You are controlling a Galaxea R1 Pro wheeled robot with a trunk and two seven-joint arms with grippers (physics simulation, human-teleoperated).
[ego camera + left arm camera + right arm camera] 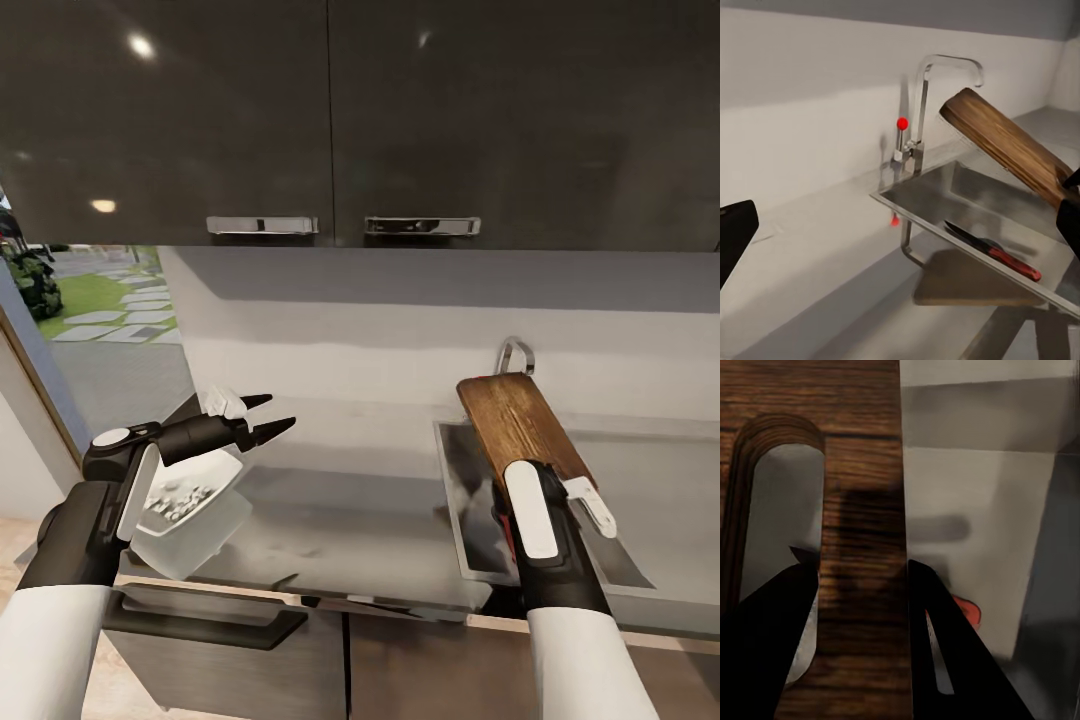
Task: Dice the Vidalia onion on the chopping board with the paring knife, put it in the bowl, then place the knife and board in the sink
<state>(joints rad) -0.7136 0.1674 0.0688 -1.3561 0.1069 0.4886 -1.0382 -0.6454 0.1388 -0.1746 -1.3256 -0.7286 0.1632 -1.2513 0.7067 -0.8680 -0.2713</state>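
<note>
One chopping board (520, 425) is held tilted over the sink (470, 540) by the right end effector (515, 520), whose fingers are closed on the board's edge beside the slot hole, as is seen in the right wrist view. One paring knife (994, 251), lying on the sink bottom, is shown clearly in the left wrist view, together with the tap (926, 97) and its red knob. In the head view, one white bowl (190, 495) with diced pieces is seen near the left edge of the surface (340, 520), below the left end effector (262, 418), which is open and holds nothing. Two handles are counted on the upper cabinets (330, 120)
</note>
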